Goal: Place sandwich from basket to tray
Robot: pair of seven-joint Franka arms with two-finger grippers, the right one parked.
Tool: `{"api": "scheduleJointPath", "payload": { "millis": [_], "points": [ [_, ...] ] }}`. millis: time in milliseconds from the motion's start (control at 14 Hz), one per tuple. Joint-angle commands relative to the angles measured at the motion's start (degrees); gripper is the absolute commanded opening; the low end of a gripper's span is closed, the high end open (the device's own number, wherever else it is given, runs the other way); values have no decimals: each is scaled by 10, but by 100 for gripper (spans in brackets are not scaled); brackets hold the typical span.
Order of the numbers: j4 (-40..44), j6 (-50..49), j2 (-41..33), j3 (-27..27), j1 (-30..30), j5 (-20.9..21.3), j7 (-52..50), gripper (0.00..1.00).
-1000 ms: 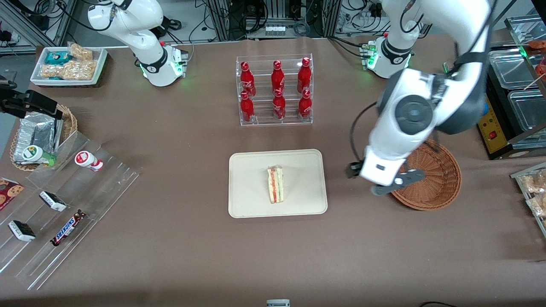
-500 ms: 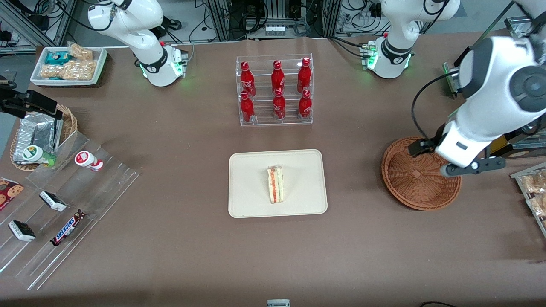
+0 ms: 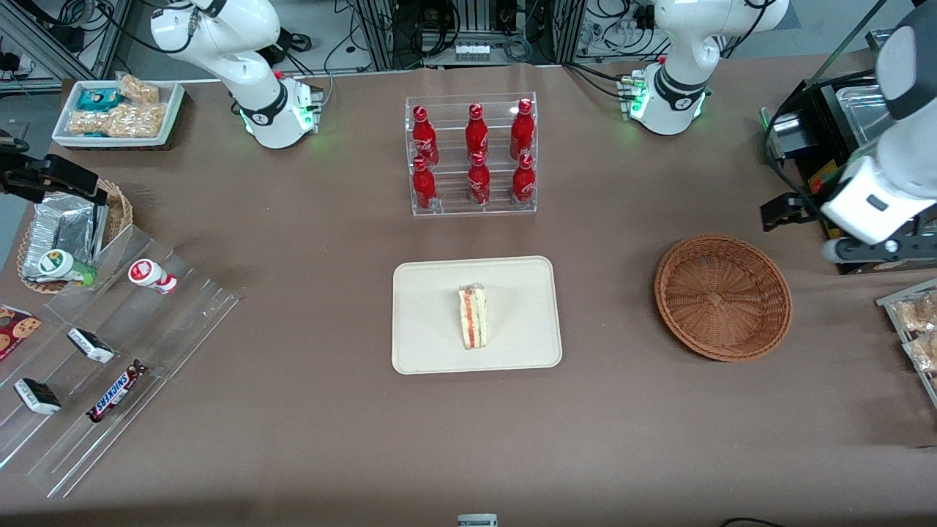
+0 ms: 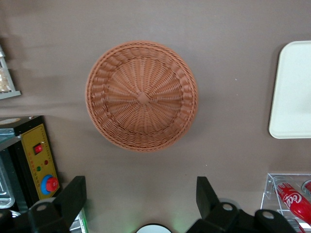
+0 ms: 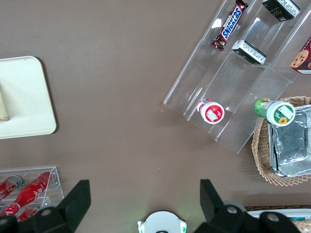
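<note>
The sandwich (image 3: 474, 316), a pale wedge with red and green layers, lies in the middle of the cream tray (image 3: 432, 293). The round reddish-brown wicker basket (image 3: 723, 296) is empty and stands beside the tray, toward the working arm's end. My left gripper (image 3: 827, 230) hangs open and empty, high above the table, past the basket toward the working arm's end. In the left wrist view the gripper (image 4: 138, 194) has its black fingers (image 4: 73, 191) wide apart, with the empty basket (image 4: 142, 96) and a corner of the tray (image 4: 294, 92) below it.
A clear rack of red cola bottles (image 3: 472, 155) stands farther from the front camera than the tray. A black box with a yellow panel (image 4: 41, 160) and snack trays (image 3: 915, 322) sit at the working arm's end. A stepped acrylic display (image 3: 110, 351) lies at the parked arm's end.
The left gripper has swung from over the basket's tray-side edge across it toward the working arm's end and risen. The basket is now fully uncovered. The sandwich has not moved.
</note>
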Motion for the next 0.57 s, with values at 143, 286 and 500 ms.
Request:
{"api": "scheduleJointPath", "payload": {
  "millis": [143, 286, 500],
  "points": [
    [9, -14, -16, 0, 5, -4, 9, 100],
    [8, -14, -15, 0, 5, -4, 8, 100],
    [8, -14, -16, 0, 5, -4, 6, 100]
  ]
}}
